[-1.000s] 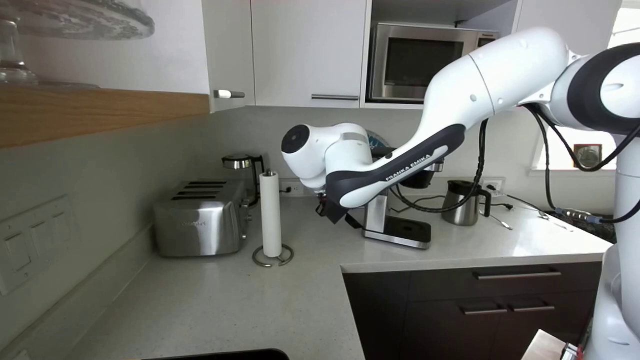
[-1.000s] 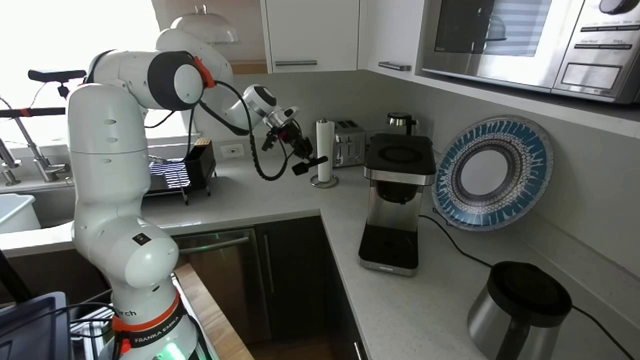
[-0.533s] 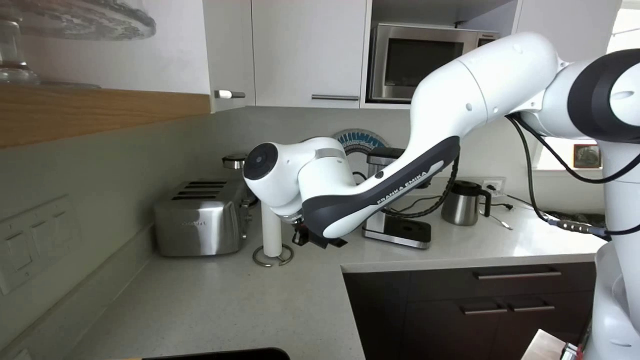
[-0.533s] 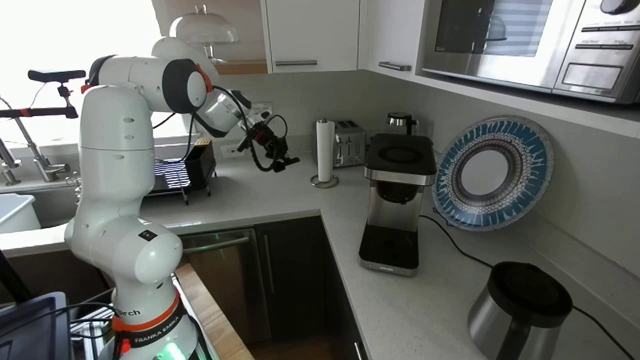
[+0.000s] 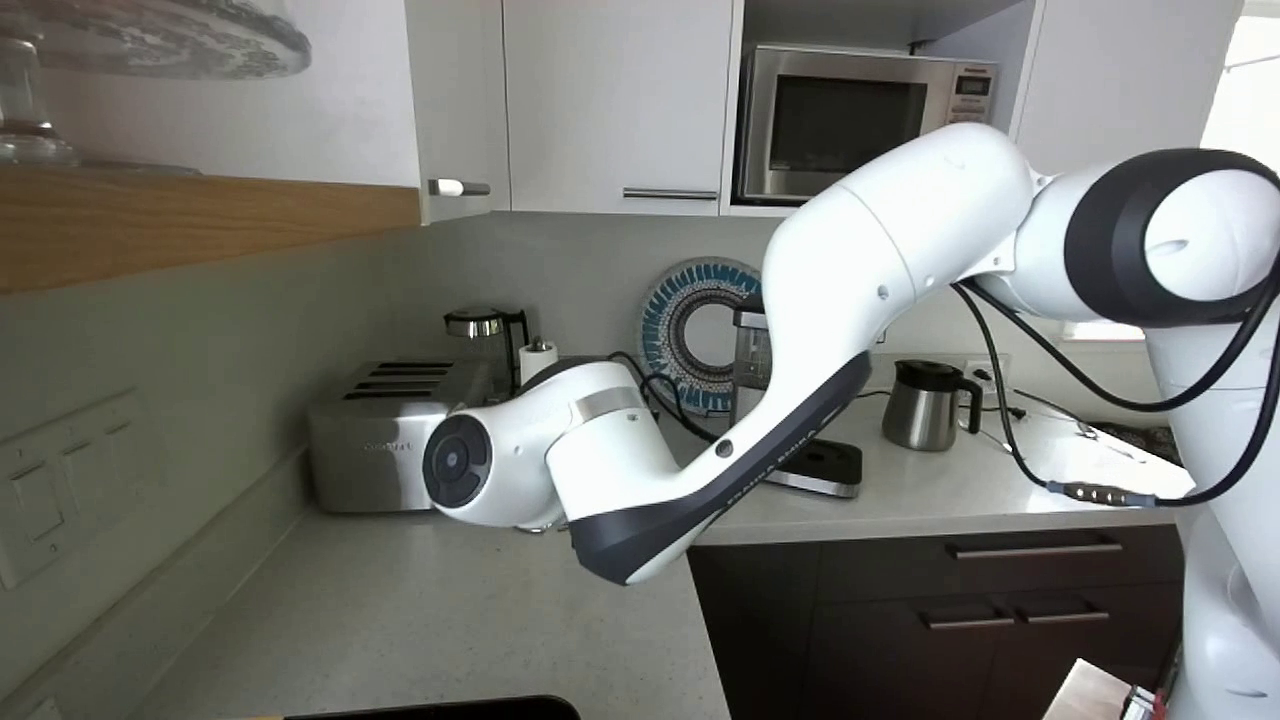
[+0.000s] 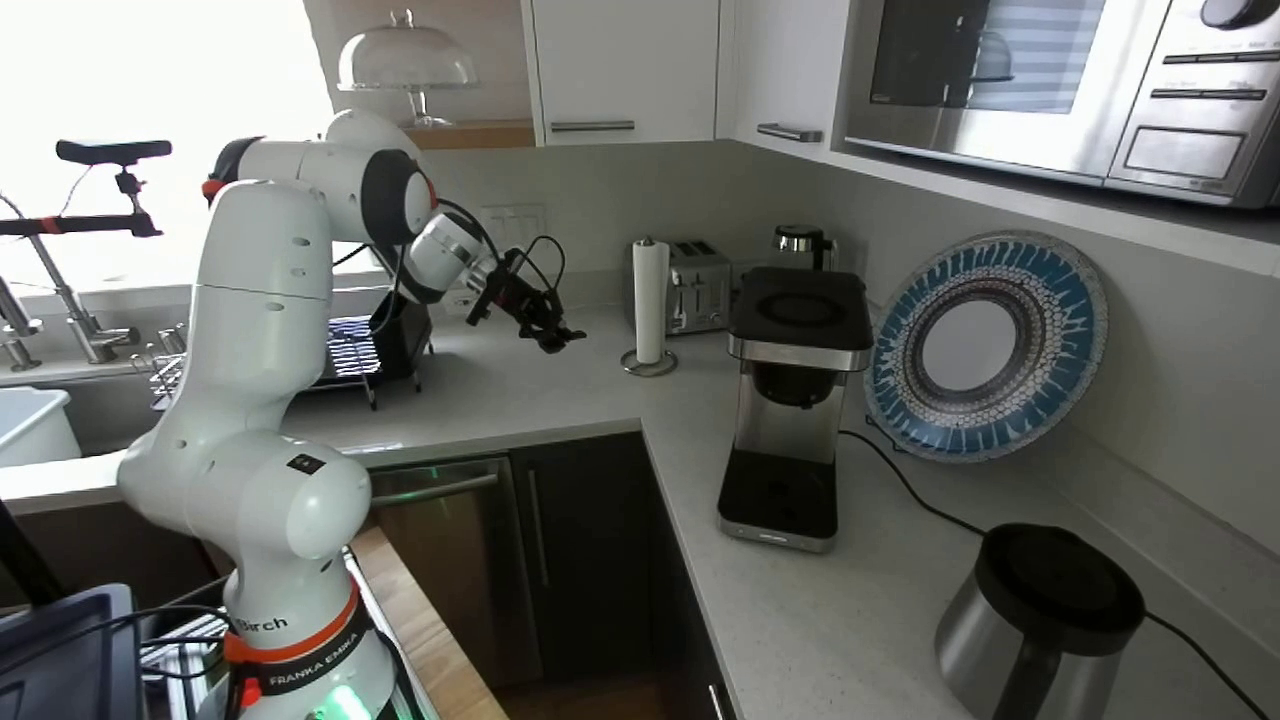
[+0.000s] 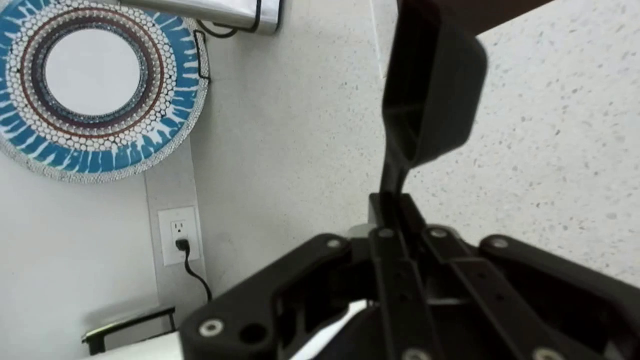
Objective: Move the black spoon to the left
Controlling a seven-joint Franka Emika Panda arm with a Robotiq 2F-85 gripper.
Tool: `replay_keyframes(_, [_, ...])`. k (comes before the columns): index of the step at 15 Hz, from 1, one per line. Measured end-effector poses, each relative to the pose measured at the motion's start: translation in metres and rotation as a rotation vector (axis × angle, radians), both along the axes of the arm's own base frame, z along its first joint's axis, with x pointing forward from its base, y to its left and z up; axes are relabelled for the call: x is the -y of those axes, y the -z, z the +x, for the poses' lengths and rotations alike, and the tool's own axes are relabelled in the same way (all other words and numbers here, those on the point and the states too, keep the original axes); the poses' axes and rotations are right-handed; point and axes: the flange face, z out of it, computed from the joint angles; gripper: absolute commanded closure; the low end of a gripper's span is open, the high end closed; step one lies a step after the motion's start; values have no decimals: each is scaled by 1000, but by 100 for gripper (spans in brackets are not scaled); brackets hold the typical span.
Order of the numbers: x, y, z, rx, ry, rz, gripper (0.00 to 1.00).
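The black spoon (image 7: 435,100) is held by its short handle in the wrist view, its deep bowl pointing away from the gripper, over the speckled counter. My gripper (image 7: 397,205) is shut on the handle, one finger on each side. In an exterior view the gripper (image 6: 545,320) hangs above the counter, left of the paper-towel roll. The spoon there is a dark shape (image 6: 572,337) at its tip, hard to tell from the fingers. In the view from the opposite place, the arm's white wrist hides the gripper and spoon.
The paper-towel roll (image 6: 651,300) stands right of the gripper, with the toaster (image 6: 698,285) behind it. A coffee machine (image 6: 797,312), a blue plate (image 6: 968,345) and a steel carafe (image 6: 1040,610) stand further right. A black dish rack (image 6: 405,325) is at left.
The arm has swung and lowered. In an exterior view the gripper with the spoon has moved left, away from the paper-towel roll; in the opposite view the wrist came left, down and nearer.
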Motion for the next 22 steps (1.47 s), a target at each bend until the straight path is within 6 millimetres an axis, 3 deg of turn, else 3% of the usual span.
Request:
replay_keyframes(5, [-5, 49, 4, -34, -11, -33, 99])
replay_keyframes(9, [-5, 73, 7, -36, -10, 4, 99])
replay_keyframes(14, [-4, 92, 15, 28, 5, 75, 99])
replay_keyframes(22, [0, 103, 22, 109, 6, 100, 99])
